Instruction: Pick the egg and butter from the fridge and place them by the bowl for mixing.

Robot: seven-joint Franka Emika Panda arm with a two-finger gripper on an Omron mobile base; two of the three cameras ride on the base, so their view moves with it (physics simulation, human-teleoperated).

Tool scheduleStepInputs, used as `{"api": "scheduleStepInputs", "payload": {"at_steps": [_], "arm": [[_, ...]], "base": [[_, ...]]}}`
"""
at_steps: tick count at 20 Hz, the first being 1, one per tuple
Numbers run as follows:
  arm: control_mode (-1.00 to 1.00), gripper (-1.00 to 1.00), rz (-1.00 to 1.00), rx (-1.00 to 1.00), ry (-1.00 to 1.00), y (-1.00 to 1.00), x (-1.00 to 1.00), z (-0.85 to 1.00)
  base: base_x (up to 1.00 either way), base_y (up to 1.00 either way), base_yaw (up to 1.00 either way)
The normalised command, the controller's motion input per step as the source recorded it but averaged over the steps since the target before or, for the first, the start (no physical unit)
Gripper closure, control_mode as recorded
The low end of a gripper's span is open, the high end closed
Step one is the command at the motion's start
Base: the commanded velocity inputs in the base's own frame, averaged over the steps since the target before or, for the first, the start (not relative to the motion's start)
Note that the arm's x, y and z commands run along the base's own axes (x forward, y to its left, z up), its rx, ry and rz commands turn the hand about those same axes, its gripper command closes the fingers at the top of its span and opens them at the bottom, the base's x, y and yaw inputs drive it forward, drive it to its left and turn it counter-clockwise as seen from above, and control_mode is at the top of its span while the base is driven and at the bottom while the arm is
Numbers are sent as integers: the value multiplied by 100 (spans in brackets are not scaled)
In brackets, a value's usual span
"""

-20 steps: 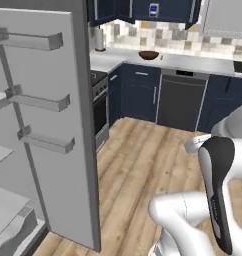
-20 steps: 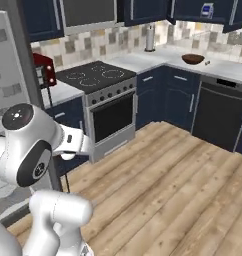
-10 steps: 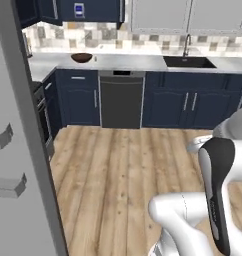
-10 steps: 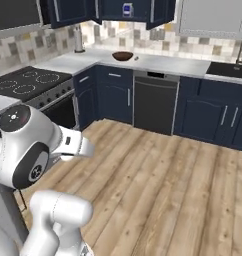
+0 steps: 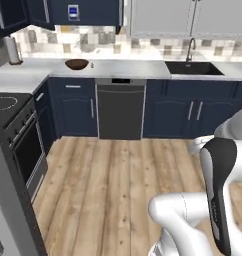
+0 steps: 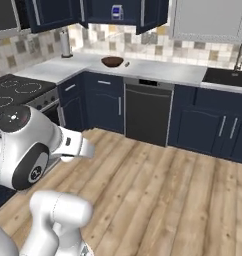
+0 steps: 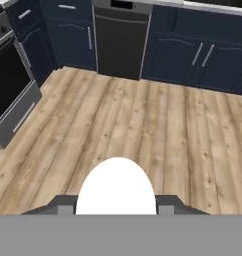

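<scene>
The egg (image 7: 116,186), a plain white ball, sits at the bottom of the hand view with my gripper (image 7: 116,207) shut on it. A dark fingertip shows on each side of it. The hand looks down over the wooden floor toward the navy cabinets. The dark brown wooden bowl (image 5: 76,64) (image 6: 112,61) stands far off on the pale counter, left of the dishwasher. A small pale thing (image 6: 127,63) lies just right of the bowl; what it is I cannot tell. A grey edge of the fridge (image 5: 5,210) shows at the lower left. The butter is out of view.
A black stove (image 5: 8,107) (image 6: 18,87) stands on the left. The dishwasher (image 5: 120,107) (image 7: 120,40) is straight ahead and the sink (image 5: 193,67) is to its right. A paper towel roll (image 6: 66,44) stands in the counter's corner. Open wooden floor (image 5: 118,175) lies ahead.
The whole picture has swung: the base has turned right, away from the fridge. The fridge door and shelves slid out to the left, and the sink came into full view.
</scene>
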Motion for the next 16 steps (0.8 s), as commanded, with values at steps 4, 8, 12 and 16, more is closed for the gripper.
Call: {"api": "scheduleStepInputs", "payload": {"at_steps": [4, 8, 12, 16], "arm": [[100, 100, 0, 0, 0, 0, 0, 0], [100, 100, 0, 0, 0, 0, 0, 0], [100, 100, 0, 0, 0, 0, 0, 0], [100, 100, 0, 0, 0, 0, 0, 0]], "base": [[92, 18, 0], [90, 26, 0], [89, 33, 0], [89, 39, 0]]}}
